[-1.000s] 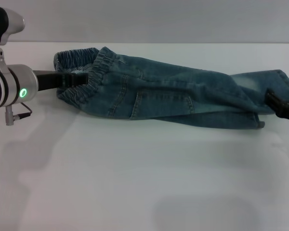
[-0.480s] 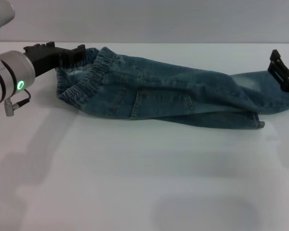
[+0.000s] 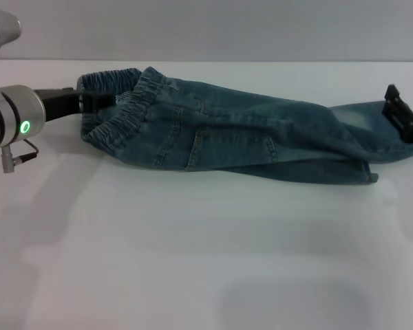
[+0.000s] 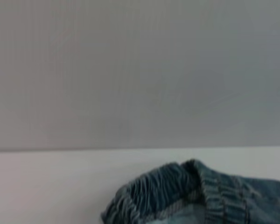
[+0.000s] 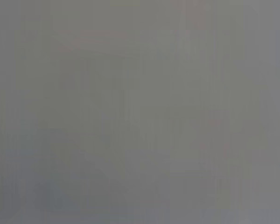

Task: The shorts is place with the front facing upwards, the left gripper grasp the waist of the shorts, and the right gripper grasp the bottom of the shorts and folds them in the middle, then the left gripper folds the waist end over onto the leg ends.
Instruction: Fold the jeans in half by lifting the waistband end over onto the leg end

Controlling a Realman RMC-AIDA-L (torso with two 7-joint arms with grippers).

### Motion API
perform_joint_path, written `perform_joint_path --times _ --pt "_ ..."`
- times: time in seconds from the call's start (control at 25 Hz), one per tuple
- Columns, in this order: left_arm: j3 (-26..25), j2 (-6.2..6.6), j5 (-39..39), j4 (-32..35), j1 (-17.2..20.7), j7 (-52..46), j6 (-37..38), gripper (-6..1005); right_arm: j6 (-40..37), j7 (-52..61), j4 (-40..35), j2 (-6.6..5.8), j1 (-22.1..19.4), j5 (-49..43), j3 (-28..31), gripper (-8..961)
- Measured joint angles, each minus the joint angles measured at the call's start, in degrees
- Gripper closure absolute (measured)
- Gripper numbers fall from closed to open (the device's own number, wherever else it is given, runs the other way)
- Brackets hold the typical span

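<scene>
**Shorts folded lengthwise, hands at both ends**

The denim shorts [image 3: 227, 134] lie folded lengthwise on the white surface [image 3: 193, 261], waistband [image 3: 113, 103] toward the robot's left, leg hems [image 3: 389, 134] toward its right. The left hand [image 3: 96, 100] sits at the puckered elastic waistband, touching the cloth; it is open, not clenched on the fabric. The right hand [image 3: 405, 118] sits at the leg hems near the edge of the head view; it is open too. The left wrist view shows the waistband against the surface.

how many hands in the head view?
2. The left hand is at the waistband of the shorts; the right hand is at the leg ends.
</scene>
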Motion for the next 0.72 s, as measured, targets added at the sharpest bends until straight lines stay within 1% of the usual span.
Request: perform_joint_path --times 0.32,0.72 --pt "-1.62 -0.02 -0.03 6.60 -5.00 -0.04 -3.25 236 2.80 0.05 -0.19 0.01 0.18 0.13 -0.22 125" --pt "-2.96 0.00 0.43 6.69 -5.16 -0.78 -6.01 249 5.14 0.17 -0.20 0.01 0.28 0.17 0.20 125"
